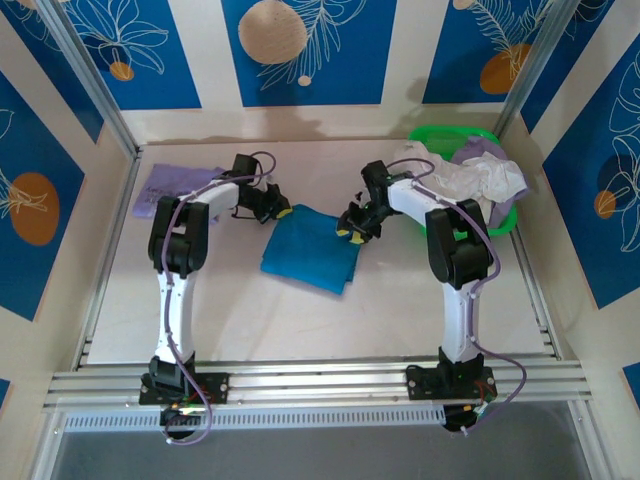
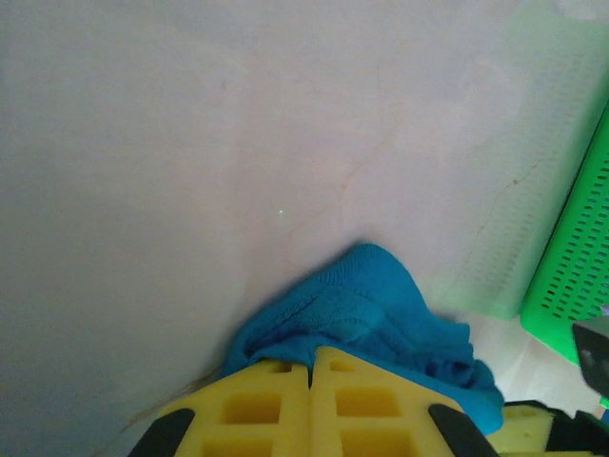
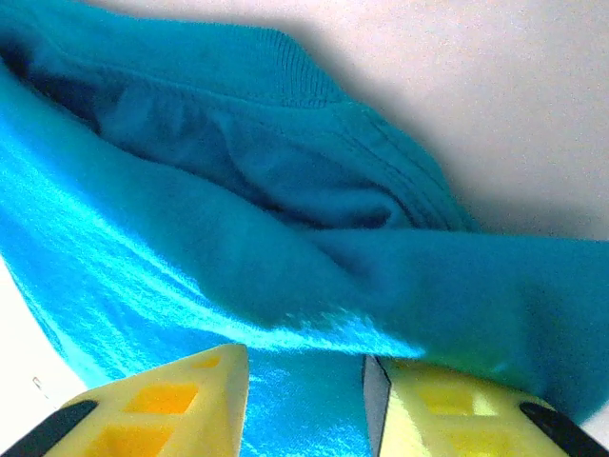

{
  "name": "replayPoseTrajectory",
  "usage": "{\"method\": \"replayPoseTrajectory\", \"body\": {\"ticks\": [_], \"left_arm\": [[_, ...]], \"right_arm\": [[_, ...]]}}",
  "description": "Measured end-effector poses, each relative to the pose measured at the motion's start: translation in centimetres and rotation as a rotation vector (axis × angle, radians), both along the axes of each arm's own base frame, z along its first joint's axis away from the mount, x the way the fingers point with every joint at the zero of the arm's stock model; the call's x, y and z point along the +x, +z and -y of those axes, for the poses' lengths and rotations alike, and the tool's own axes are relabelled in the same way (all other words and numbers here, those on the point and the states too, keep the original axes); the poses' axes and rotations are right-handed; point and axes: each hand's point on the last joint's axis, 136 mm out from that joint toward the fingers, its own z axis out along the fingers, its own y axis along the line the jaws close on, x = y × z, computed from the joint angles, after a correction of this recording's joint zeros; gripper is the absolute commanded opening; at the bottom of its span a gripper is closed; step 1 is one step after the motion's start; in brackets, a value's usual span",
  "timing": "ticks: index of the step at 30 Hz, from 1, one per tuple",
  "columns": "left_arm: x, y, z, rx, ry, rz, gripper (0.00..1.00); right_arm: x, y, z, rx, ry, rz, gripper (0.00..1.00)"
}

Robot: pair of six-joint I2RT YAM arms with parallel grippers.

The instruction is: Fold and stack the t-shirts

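Observation:
The teal-blue t-shirt lies folded into a rough square in the middle of the table. My left gripper is at its far left corner, and its yellow fingers are pressed together, with the teal cloth just beyond their tips. My right gripper is at the shirt's right edge. In the right wrist view it stands open, with the teal shirt spread under and between its fingers. A lavender-purple t-shirt lies flat at the back left.
A green plastic basket stands at the back right, with white and lilac shirts heaped in it and spilling over its edge. Its perforated wall is seen in the left wrist view. Patterned walls enclose the table.

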Motion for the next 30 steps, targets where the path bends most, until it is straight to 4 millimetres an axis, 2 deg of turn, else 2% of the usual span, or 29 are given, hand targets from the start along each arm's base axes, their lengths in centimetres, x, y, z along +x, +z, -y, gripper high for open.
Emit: {"method": "replayPoseTrajectory", "body": {"ticks": [2, 7, 10, 12, 15, 18, 22, 25, 30], "left_arm": [[-0.4, 0.2, -0.2, 0.003, 0.004, -0.002, 0.23], [-0.5, 2.9, -0.8, 0.018, 0.015, 0.033, 0.21], [-0.4, 5.3, -0.9, 0.01, 0.014, 0.077, 0.23], [-0.4, 6.3, -0.9, 0.006, 0.011, 0.099, 0.24], [-0.6, 6.5, -1.0, 0.007, 0.01, 0.1, 0.28], [-1.5, 5.5, -1.3, 0.019, 0.012, 0.071, 0.32], [-3.1, 4.3, -1.6, 0.036, 0.012, 0.034, 0.32], [-4.8, 4.4, -1.5, 0.067, -0.003, 0.032, 0.34], [-8.6, 5.7, 0.2, 0.109, -0.069, 0.08, 0.37]], "right_arm": [[0.4, 0.6, 0.1, -0.005, 0.012, 0.02, 0.4], [0.7, 2.1, 0.1, -0.018, 0.037, 0.055, 0.4], [0.6, 3.8, -0.6, -0.01, 0.055, 0.078, 0.4], [1.3, 5.5, -1.5, 0.02, 0.067, 0.116, 0.4], [2.7, 7.9, -3.2, 0.071, 0.089, 0.176, 0.4], [3.7, 9.4, -5.1, 0.12, 0.115, 0.222, 0.4], [3.2, 8.9, -6.1, 0.128, 0.116, 0.198, 0.39], [2.0, 7.4, -6.4, 0.114, 0.092, 0.149, 0.39], [-2.6, 3.5, -5.1, 0.06, 0.034, 0.008, 0.41]]}}
